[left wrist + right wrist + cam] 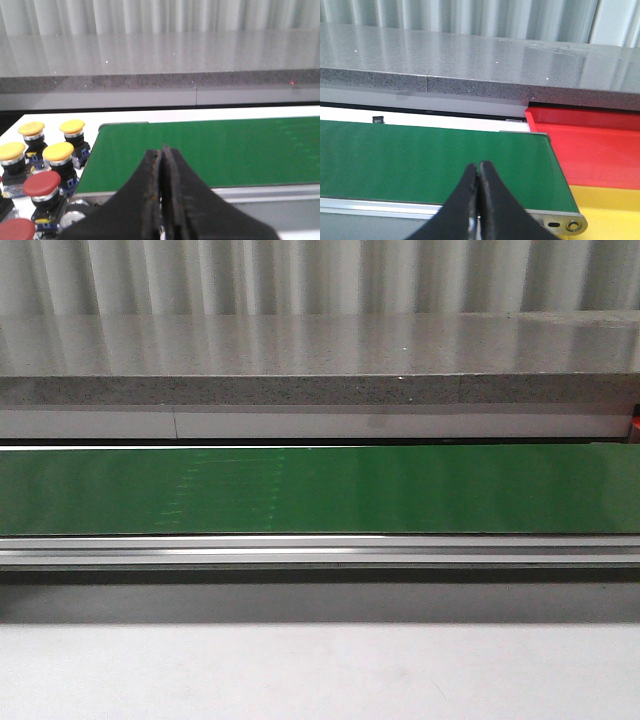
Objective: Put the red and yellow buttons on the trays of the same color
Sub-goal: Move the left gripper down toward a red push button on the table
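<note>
The left gripper point(161, 152) has its two dark fingers pressed together with nothing between them, and their tips hang over the near edge of a green belt point(210, 150). The right gripper point(479, 166) is likewise closed and empty, tips over the near side of the belt's other end. In the left wrist view, buttons stand clustered on a white surface just beside the belt's end: four yellow buttons point(58, 151) farther back, and two red buttons point(42, 183) nearer the camera, one of them cut off by the picture's edge. Their dark bases crowd close together, and the white surface they rest on shows between them. In the right wrist view, the belt ends at a rounded metal corner, and just beyond it lie a red tray point(590, 145) and, nearer the camera, a yellow tray point(607, 212), touching along one edge; both run out of the picture. The front view shows the green belt stretching across the whole width with bare surface, a metal rail along its near edge, grey table in front, and a speckled stone ledge point(320, 360) behind it. Neither arm, nor the buttons, appear in the front view; only a sliver of red shows at its far right edge.
</note>
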